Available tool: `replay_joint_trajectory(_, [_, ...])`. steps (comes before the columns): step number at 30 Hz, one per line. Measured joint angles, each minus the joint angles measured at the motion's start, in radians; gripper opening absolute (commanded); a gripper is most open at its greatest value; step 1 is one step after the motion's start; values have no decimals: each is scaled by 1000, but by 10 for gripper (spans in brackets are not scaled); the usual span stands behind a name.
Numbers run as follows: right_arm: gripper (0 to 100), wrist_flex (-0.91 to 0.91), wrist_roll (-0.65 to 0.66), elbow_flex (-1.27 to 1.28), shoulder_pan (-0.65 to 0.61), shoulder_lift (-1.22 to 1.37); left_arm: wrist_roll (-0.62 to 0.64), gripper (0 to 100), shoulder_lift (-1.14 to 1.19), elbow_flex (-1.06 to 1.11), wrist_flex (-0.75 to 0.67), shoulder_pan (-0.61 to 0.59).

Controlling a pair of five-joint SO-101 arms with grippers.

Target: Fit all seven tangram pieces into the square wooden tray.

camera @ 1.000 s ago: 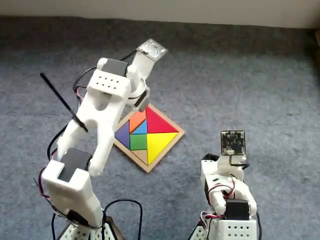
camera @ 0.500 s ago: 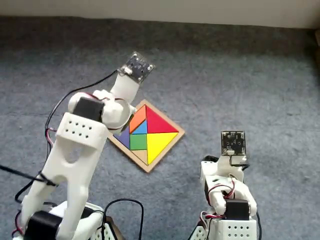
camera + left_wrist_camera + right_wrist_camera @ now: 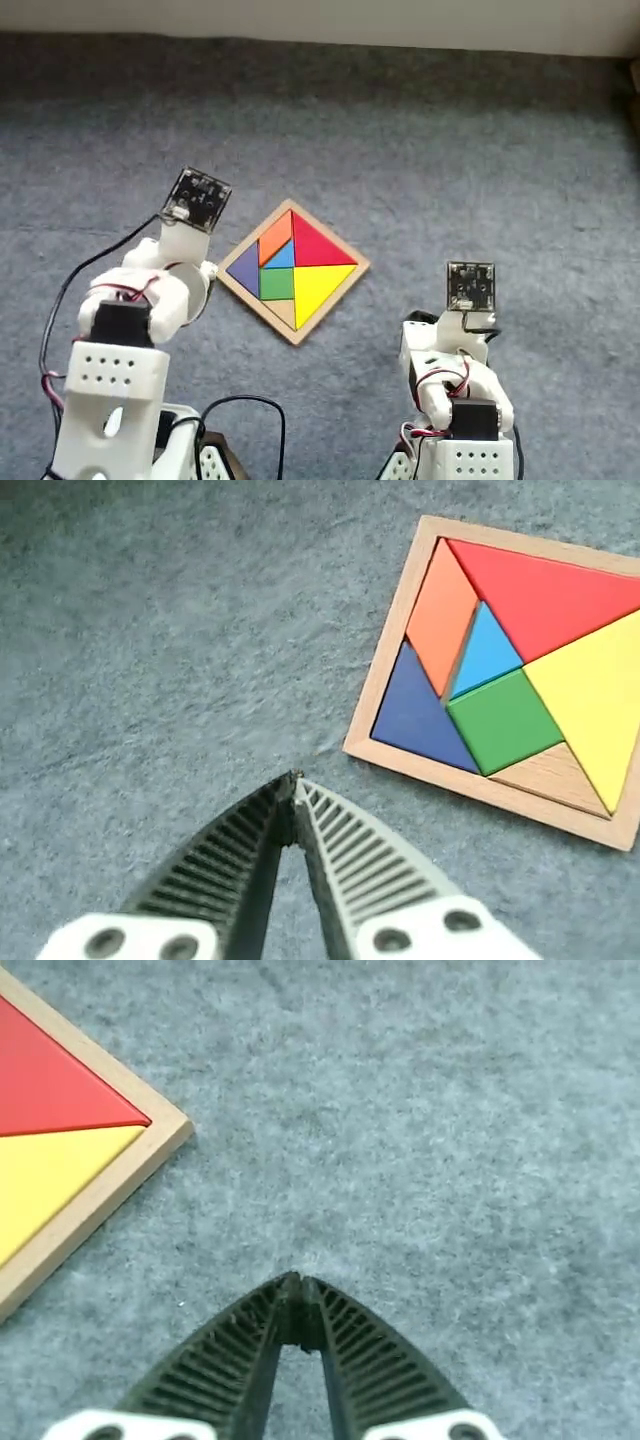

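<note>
Your left arm (image 3: 130,320) has pulled back: a second ago it was stretched out over the far-left edge of the square wooden tray (image 3: 334,303), half a second ago it was already lifting away, and now it sits folded at the near-left of the grey carpet (image 3: 480,150), beside the tray and not touching it. To my eye that reads as a withdrawal after a placement, so the fitting looks finished or very nearly so. Your right arm (image 3: 455,370) is parked at the near-right of the carpet exactly as in both earlier frames. The tray has not shifted either; it lies near the middle of the carpet, between the arms, turned with one corner towards you. Inside it, the red triangle (image 3: 318,245) and yellow triangle (image 3: 315,285) fill the right half, with the orange parallelogram (image 3: 277,240), dark blue triangle (image 3: 243,268), green square (image 3: 277,284) and light blue triangle (image 3: 283,256) packed flush on the left. Check the wood-coloured triangle (image 3: 548,777) at the near corner: I cannot tell whether it is a seventh piece or a bare slot. The left gripper (image 3: 293,780) is clenched, tips meeting, holding nothing, over carpet just beside the tray. The right gripper (image 3: 297,1280) is likewise clenched and empty, near the tray's right corner.
</note>
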Motion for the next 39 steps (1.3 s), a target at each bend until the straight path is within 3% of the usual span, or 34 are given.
replay_joint_trajectory(10, [5, 68, 0, 0, 0, 0, 0, 7, -413, 307, -2, -152])
replay_joint_trajectory(18, [5, 83, 0, 0, -14, 0, 0, 7, -779, 585, -2, -175])
replay_joint_trajectory(33, [5, 135, 0, 0, -69, -2, 0, 7, -801, 698, 0, -175])
replay_joint_trajectory(39, [5, 135, 0, 0, -69, -2, 0, 7, -801, 698, 103, -175])
